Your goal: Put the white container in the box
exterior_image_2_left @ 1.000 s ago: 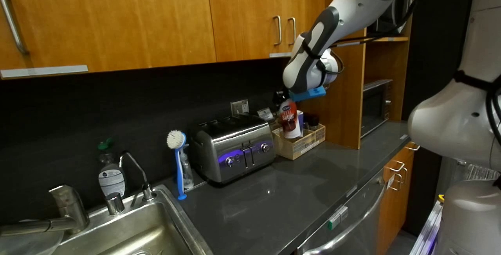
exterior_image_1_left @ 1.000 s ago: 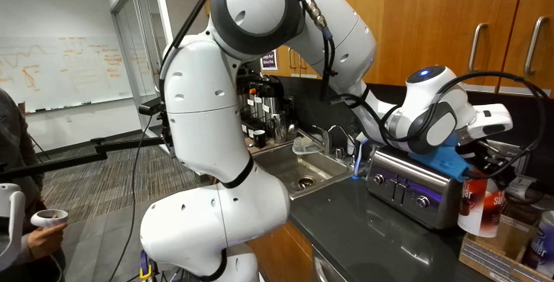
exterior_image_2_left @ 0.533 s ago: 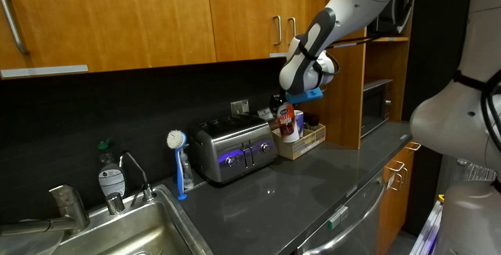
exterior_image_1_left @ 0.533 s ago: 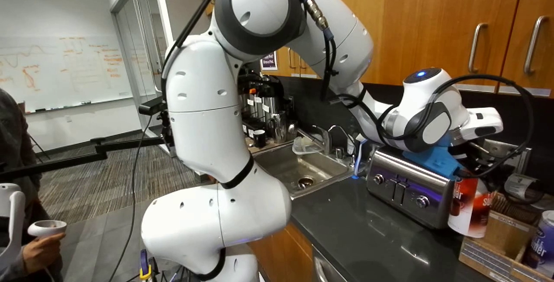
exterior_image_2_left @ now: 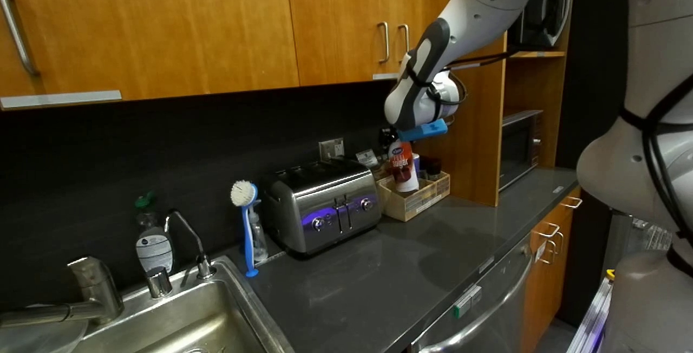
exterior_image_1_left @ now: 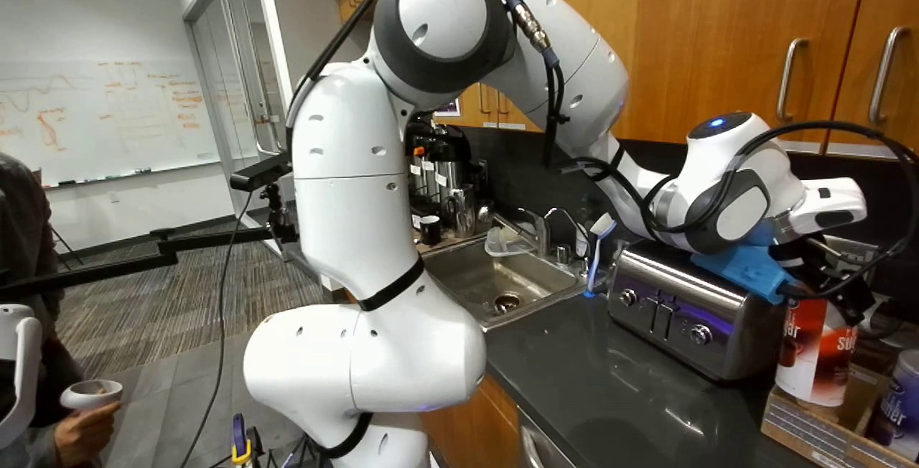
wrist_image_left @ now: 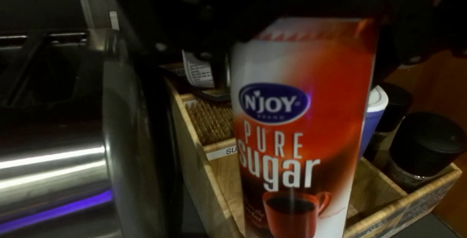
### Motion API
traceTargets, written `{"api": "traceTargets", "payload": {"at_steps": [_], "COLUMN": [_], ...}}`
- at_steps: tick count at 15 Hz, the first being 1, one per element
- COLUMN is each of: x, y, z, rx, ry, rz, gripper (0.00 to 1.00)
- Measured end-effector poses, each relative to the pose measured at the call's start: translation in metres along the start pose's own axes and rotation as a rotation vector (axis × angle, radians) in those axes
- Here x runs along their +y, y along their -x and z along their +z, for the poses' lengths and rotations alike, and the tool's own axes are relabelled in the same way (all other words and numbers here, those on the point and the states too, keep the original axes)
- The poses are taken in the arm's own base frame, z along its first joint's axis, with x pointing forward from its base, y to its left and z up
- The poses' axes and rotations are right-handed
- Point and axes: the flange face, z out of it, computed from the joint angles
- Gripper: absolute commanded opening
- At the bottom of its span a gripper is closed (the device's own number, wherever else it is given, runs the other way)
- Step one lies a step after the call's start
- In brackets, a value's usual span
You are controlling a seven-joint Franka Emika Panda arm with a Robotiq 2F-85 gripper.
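Note:
The white container (exterior_image_1_left: pixel 813 364) is a white canister with red print and a "Pure Sugar" label, also in the wrist view (wrist_image_left: pixel 292 139). My gripper (wrist_image_left: pixel 304 61) is shut around its upper part, one dark finger on each side. It hangs slightly tilted over the front compartment of the box (exterior_image_2_left: pixel 419 208), a low tan container with dividers beside the toaster. In an exterior view the canister (exterior_image_2_left: pixel 403 171) hides part of that compartment. Its bottom is cut off in the wrist view, and I cannot tell whether it touches the box floor.
A silver toaster (exterior_image_2_left: pixel 325 204) stands close beside the box. Inside the box are a purple creamer canister (exterior_image_1_left: pixel 897 403), black-lidded jars (wrist_image_left: pixel 425 146) and brown stirrers (wrist_image_left: pixel 211 119). Wooden cabinets (exterior_image_2_left: pixel 346 17) hang above. A sink (exterior_image_1_left: pixel 502 274) lies past the toaster.
The canister first shifted left in both exterior views, then back right with the gripper still around it. It now hangs over the box's front compartment. The arm's upper links moved too.

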Motion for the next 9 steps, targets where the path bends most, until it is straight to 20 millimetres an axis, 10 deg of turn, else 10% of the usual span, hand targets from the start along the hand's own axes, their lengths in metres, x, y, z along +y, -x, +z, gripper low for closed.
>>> {"api": "traceTargets", "payload": {"at_steps": [9], "x": [-0.021], "y": [-0.035], "z": [0.074], "rx": [0.033], "ry": [0.024], "rz": [-0.014], "gripper": [0.61]}}
